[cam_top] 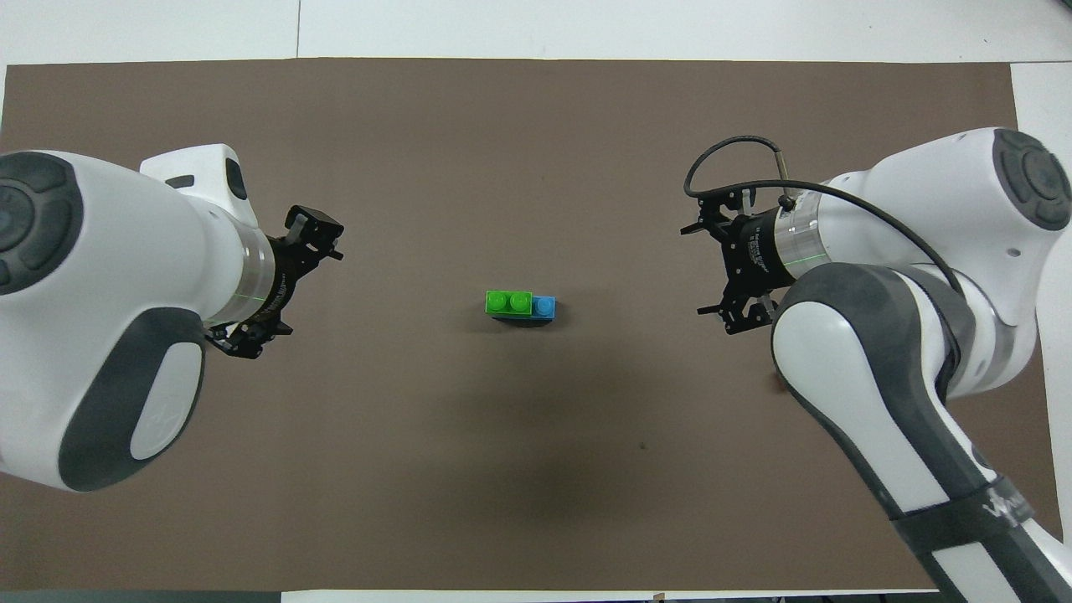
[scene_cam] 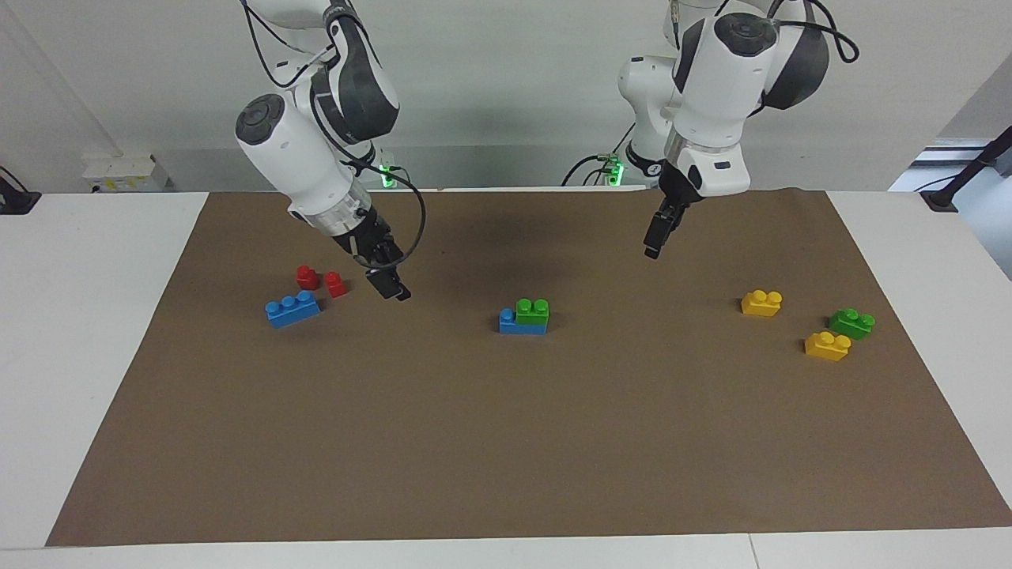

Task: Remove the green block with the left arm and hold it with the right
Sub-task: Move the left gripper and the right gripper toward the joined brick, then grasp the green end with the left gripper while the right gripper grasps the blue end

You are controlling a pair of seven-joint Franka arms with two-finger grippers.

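A green block (scene_cam: pixel 532 310) with two studs sits on top of a longer blue brick (scene_cam: pixel 514 325) in the middle of the brown mat; both also show in the overhead view, the green block (cam_top: pixel 508 302) on the blue brick (cam_top: pixel 545 306). A second green block (scene_cam: pixel 851 322) lies loose toward the left arm's end. My left gripper (scene_cam: pixel 656 237) hangs over bare mat, apart from the stack. My right gripper (scene_cam: pixel 389 286) hangs well above the mat beside the red bricks. Neither holds anything that shows.
Two yellow bricks (scene_cam: pixel 761 303) (scene_cam: pixel 827 345) lie by the loose green block. Two small red bricks (scene_cam: pixel 307 276) (scene_cam: pixel 336 284) and a blue brick (scene_cam: pixel 292 309) lie toward the right arm's end. The brown mat (scene_cam: pixel 506 458) covers most of the white table.
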